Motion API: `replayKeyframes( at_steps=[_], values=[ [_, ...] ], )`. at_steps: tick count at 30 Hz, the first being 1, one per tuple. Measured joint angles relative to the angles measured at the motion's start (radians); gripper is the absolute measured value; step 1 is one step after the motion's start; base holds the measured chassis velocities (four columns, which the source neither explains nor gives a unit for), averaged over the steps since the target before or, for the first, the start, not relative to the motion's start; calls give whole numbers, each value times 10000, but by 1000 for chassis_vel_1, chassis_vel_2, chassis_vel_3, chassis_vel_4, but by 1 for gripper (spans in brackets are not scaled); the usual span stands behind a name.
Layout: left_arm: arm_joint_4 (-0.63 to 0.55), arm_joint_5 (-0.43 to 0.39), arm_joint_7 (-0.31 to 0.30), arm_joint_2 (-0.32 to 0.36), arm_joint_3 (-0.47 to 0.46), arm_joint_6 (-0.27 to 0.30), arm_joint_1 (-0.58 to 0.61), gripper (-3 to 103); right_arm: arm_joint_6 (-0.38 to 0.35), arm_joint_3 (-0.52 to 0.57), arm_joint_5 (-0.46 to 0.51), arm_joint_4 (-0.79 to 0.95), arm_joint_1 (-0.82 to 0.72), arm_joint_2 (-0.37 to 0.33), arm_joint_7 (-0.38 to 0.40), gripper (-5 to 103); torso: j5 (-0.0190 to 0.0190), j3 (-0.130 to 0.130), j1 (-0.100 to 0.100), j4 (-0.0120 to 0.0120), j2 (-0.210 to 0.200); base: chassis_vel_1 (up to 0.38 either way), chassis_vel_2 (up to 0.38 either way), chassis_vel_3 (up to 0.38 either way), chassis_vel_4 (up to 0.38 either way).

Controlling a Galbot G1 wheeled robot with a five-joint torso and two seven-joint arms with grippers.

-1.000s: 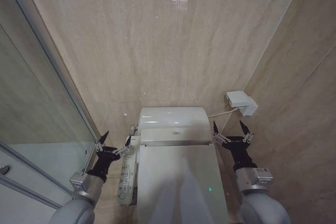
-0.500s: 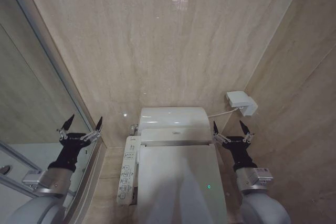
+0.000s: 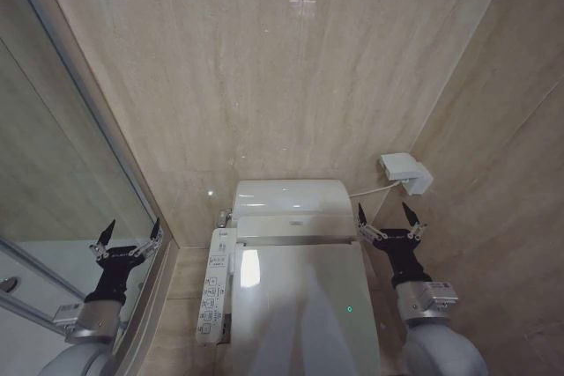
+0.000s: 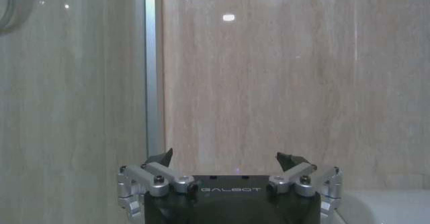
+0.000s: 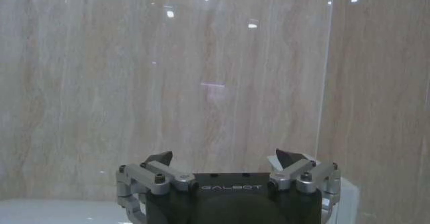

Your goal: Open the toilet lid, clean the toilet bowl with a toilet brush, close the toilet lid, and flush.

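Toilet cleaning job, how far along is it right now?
Nothing looks done: the toilet lid lies shut over the bowl. Nothing is in hand; the left claw hangs open by the shower glass, the right claw open beside the tank. Opening, brushing, closing and flushing all remain.

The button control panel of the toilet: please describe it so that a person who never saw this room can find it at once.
Start at the white toilet bowl against the beige back wall, its toilet lid closed. Along the toilet's side nearest the glass shower door runs a narrow white control panel, beside the lid. Unlike the smooth lid, it carries rows of small buttons.
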Motion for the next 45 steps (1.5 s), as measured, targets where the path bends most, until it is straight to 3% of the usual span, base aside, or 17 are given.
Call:
replayKeyframes(
  at_steps=[8,9,11,14,17,22,30,36,37,44,45],
  values=[
    [1513,-90,93,372,918,-213,-1466,100,0,1,0,0,0,0,0,100,-2,1,0,-1,0,0,0,0,0],
    [1737,-97,116,447,1121,-241,-1666,100,0,-1,1,0,1,0,-1,100,3,0,0,8,-1,0,0,0,0],
    [2232,-116,147,652,1687,-247,-2162,100,0,-1,0,0,3,1,0,100,-1,1,0,-2,-1,0,0,0,0],
    [2720,-169,154,816,2136,-237,-2796,100,1,1,0,0,1,0,0,100,1,1,0,5,0,0,0,0,0],
    [3942,-259,154,1007,2882,-260,-4238,100,0,1,0,0,0,0,0,100,0,1,2,-2,-1,0,0,0,0],
    [5064,-398,269,1145,3419,-393,-5285,100,1,1,0,0,1,0,0,100,0,1,1,6,-1,0,0,0,0],
    [6168,-500,506,1031,4084,-644,-6229,100,0,-1,0,0,1,0,0,100,0,1,2,3,-1,0,0,0,0],
    [6955,-328,1021,812,4444,-757,-6618,100,0,-1,0,0,0,0,0,100,0,1,1,1,-1,0,0,0,0],
    [7194,-277,1192,779,4514,-868,-6724,89,0,-1,0,0,1,0,0,100,0,1,1,1,-1,0,0,0,0],
    [7671,111,1848,809,4683,-1017,-6911,89,0,-1,0,0,1,0,0,100,1,0,1,3,-1,0,0,0,0],
    [7763,220,2004,820,4717,-1051,-6917,62,0,-1,0,0,1,0,0,100,1,0,0,3,-1,0,0,0,0]
  ],
)
